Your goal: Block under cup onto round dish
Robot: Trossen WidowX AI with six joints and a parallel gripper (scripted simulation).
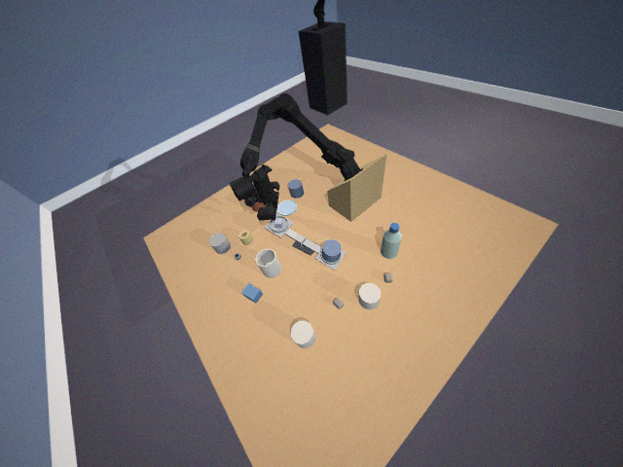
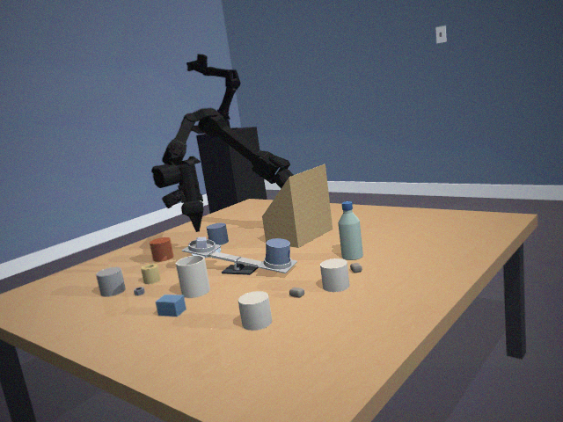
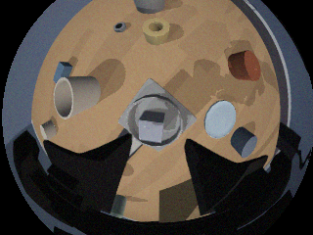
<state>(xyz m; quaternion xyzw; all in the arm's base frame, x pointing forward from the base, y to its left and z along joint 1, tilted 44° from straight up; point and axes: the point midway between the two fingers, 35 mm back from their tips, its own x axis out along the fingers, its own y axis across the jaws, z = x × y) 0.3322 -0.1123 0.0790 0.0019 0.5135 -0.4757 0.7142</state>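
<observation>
The pale block [image 1: 277,222] [image 2: 201,242] [image 3: 152,127] sits uncovered on one pan; its blue cup [image 1: 295,189] [image 2: 217,233] [image 3: 244,142] stands aside on the surface [image 1: 402,321] [image 2: 363,336] [image 3: 196,44]. We have yet to place it on the dish [image 1: 287,207] [image 3: 220,118]. Our jaws, spread and holding nothing, hover above the block.

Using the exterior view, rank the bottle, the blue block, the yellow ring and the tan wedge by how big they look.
1. Tan wedge
2. Bottle
3. Blue block
4. Yellow ring
</observation>
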